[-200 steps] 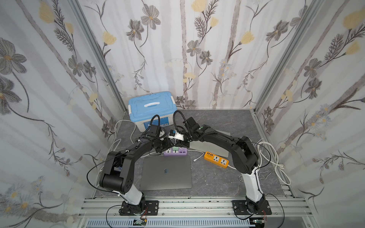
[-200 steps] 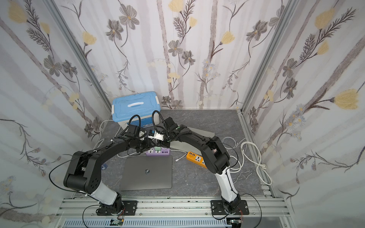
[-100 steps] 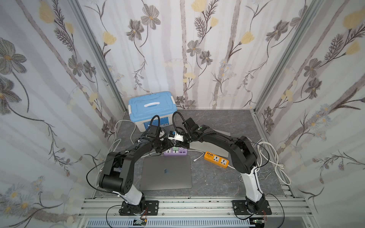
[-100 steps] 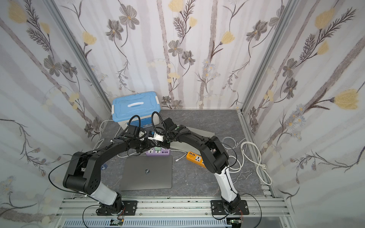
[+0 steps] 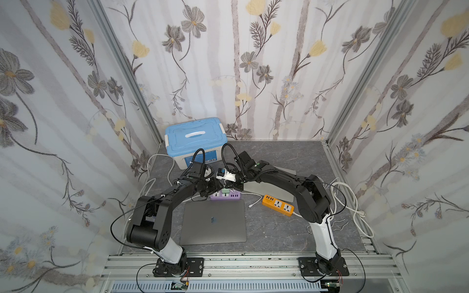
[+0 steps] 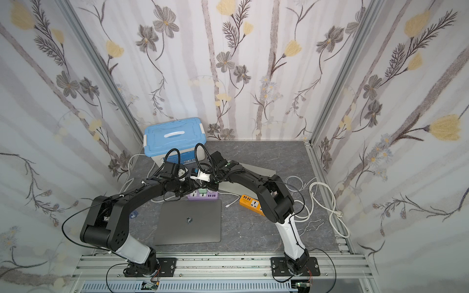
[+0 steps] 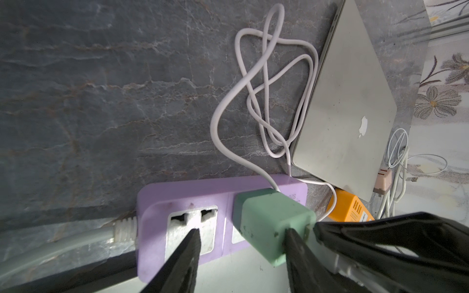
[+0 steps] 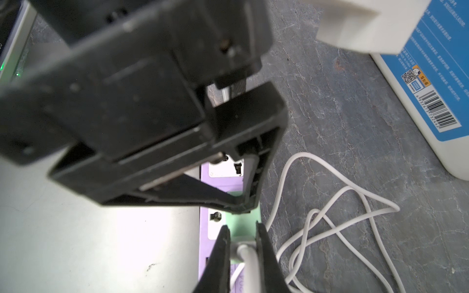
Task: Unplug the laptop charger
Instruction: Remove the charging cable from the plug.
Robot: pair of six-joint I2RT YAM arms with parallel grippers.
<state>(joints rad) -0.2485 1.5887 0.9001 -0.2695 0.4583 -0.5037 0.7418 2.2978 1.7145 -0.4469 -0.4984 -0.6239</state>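
While my left pincer (image 7: 241, 233) stands open, bracing the purple strip (image 7: 157, 200), my right pincer (image 8: 241, 227) pinches the white cable's plug in the green charger (image 7: 269, 215) at the dark laptop's (image 5: 214, 220) twelve o'clock. Next, I judge, my right pincer opens.

I count two laptops: a dark grey laptop (image 5: 213, 220) and a silver laptop (image 7: 342, 106). Two power strips: a purple strip (image 7: 177, 200) and an orange strip (image 5: 278, 205). One green charger (image 7: 271, 220), one white cable (image 7: 212, 126) on it. One blue-lidded storage box (image 5: 195, 137). One pinkish plug (image 7: 383, 180). Loose white cords (image 7: 402, 165), perhaps three; they tangle too much.
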